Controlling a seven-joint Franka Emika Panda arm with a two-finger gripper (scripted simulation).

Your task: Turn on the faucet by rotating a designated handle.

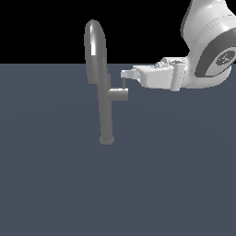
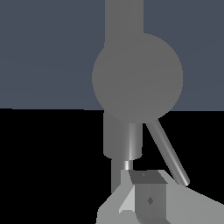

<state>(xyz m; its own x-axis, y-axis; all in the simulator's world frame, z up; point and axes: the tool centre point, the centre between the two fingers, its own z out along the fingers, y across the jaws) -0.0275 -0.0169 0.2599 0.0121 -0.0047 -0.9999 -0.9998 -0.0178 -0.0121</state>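
The faucet (image 1: 105, 108) is a tall grey pipe with a round base collar, a high arched spout and a short side stub (image 1: 119, 94). The handle (image 1: 124, 83) is a thin dark pin standing up from the stub's end. My gripper (image 1: 125, 73) comes in level from the exterior view's right, with its fingertips at the top of the pin. The fingers look closed together, with nothing between them. In the wrist view the stub's round end face (image 2: 137, 76) fills the middle. There the handle (image 2: 168, 153) slants down to the side of my gripper (image 2: 146, 186), and its tip is at the finger's edge.
The faucet stands on a flat dark blue-grey floor (image 1: 55, 184). My white arm (image 1: 207, 41) reaches in from the exterior view's upper right. Nothing else shows.
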